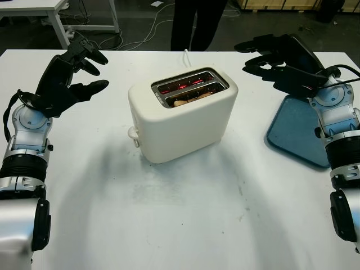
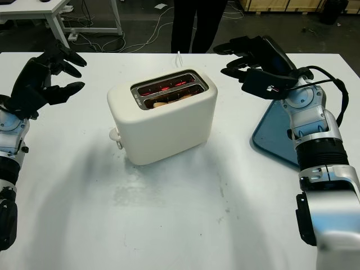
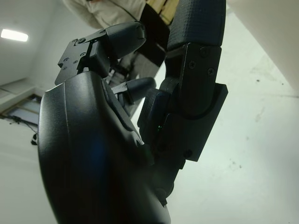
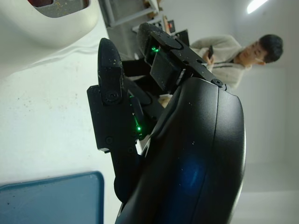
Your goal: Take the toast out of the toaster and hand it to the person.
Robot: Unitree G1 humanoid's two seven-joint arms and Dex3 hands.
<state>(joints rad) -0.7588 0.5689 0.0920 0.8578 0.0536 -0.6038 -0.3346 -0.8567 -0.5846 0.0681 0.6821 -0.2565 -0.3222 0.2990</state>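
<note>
The left robot hand [image 1: 73, 76] and right robot hand [image 1: 278, 62] hover open, holding nothing, either side of the white toaster [image 1: 180, 115] on the surface [image 1: 185, 214]. What looks like toast [image 1: 191, 98] sits in its front slot. A person [image 1: 197, 22] stands beyond.

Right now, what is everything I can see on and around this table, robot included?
Toaster: one, cream-white, middle of the table, heating elements glowing red inside.
Toast: one piece visible, brown, sitting low in the toaster's nearer slot.
Tray: one, blue, flat on the table's right side.
Table: one, white, carrying the toaster and tray.
Person: one, dark trousers, standing beyond the table's far edge.
Second table: one, white, on the far left behind.
Left robot hand: one, black, open, raised left of the toaster.
Right robot hand: one, black, open, raised above the tray's far end.
</note>
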